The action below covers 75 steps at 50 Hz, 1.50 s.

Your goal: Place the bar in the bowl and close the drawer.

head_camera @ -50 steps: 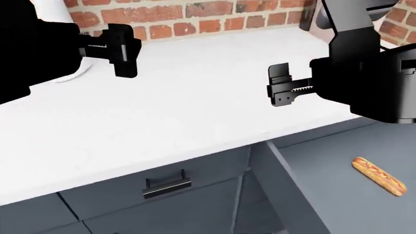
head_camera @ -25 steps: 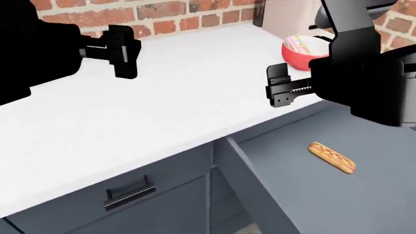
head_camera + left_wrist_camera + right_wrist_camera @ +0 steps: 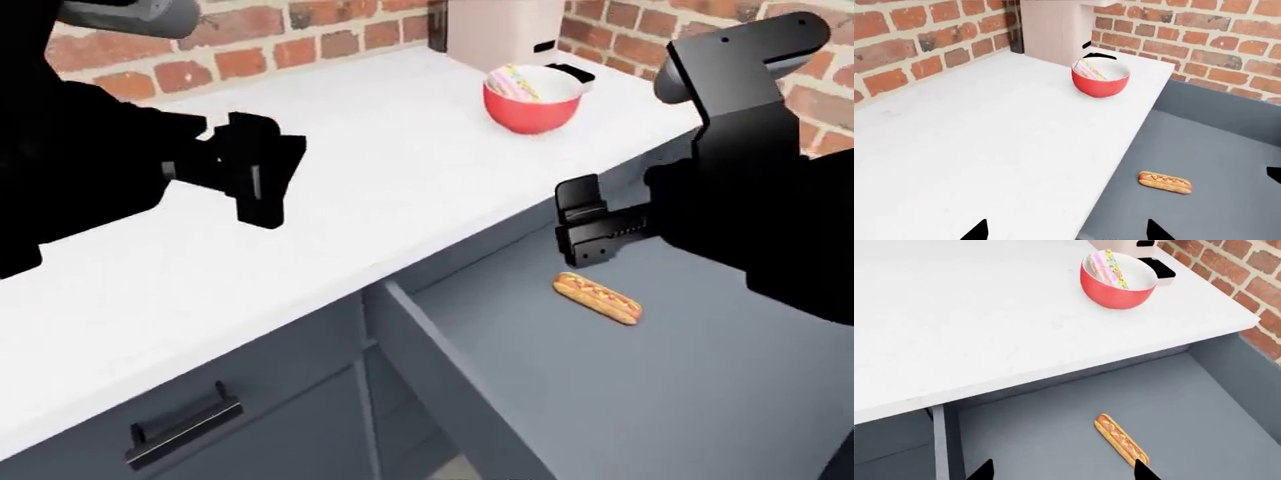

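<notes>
Both grippers empty, jaws parted: right gripper above open drawer, left gripper over counter. Bar already inside bowl. Risk judged: jarring shove could slide hot dog.
</notes>
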{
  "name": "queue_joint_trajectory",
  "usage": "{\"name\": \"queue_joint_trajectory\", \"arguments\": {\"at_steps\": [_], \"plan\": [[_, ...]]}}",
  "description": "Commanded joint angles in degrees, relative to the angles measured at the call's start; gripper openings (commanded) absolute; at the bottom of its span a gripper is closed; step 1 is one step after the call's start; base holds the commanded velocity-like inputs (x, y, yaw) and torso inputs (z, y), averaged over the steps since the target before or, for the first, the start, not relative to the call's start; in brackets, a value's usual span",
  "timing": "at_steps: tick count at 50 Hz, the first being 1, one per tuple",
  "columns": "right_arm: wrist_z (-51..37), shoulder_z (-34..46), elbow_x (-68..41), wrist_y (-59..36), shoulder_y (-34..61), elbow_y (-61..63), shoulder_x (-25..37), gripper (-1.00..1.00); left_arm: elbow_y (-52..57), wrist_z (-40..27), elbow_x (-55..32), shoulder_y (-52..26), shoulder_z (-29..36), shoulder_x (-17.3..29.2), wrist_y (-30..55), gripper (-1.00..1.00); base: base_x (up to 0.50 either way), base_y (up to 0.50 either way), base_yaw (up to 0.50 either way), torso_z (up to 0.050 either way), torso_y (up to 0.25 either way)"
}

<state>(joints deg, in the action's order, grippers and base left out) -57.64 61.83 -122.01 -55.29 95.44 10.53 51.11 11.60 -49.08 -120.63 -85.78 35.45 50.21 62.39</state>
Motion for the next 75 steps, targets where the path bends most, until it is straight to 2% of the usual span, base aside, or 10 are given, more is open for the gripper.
{"name": "queue_joint_trajectory", "arguments": {"at_steps": [1, 12, 20, 38, 45, 75], "plan": [[-0.6, -0.3, -1.3, 0.0, -0.7, 3.3, 2.0, 1.00, 2.7, -0.2, -2.7, 0.8, -0.2, 1.3, -0.2, 1.00, 0.00, 0.00, -0.50, 0.000, 0.000], [-1.5, -0.5, -2.0, 0.7, -0.6, 3.9, 2.4, 1.00, 3.0, -0.5, -3.3, 0.6, 0.1, 1.4, -0.4, 1.00, 0.00, 0.00, -0.49, 0.000, 0.000], [-4.6, 0.0, -2.6, 1.9, -0.4, 2.9, 2.8, 1.00, 3.0, -0.7, -3.7, 0.1, 0.2, 1.5, -0.5, 1.00, 0.00, 0.00, 0.00, 0.000, 0.000], [-7.7, 1.1, -2.3, 1.3, 0.6, 2.9, 2.6, 1.00, 3.1, -1.1, -3.9, -0.2, 0.8, 1.5, -0.7, 1.00, 0.37, 0.33, 0.00, 0.000, 0.000], [-7.7, 1.1, -3.3, 2.2, -0.1, 2.5, 2.9, 1.00, 3.1, -1.2, -3.9, -0.3, 1.0, 1.4, -0.7, 1.00, 0.02, 0.02, 0.00, 0.000, 0.000], [-6.1, 0.9, -3.1, 1.3, -0.3, 4.8, 3.6, 1.00, 3.3, -1.0, -4.1, -0.5, 1.5, 1.5, -1.0, 1.00, 0.00, 0.00, -0.50, 0.000, 0.000]]}}
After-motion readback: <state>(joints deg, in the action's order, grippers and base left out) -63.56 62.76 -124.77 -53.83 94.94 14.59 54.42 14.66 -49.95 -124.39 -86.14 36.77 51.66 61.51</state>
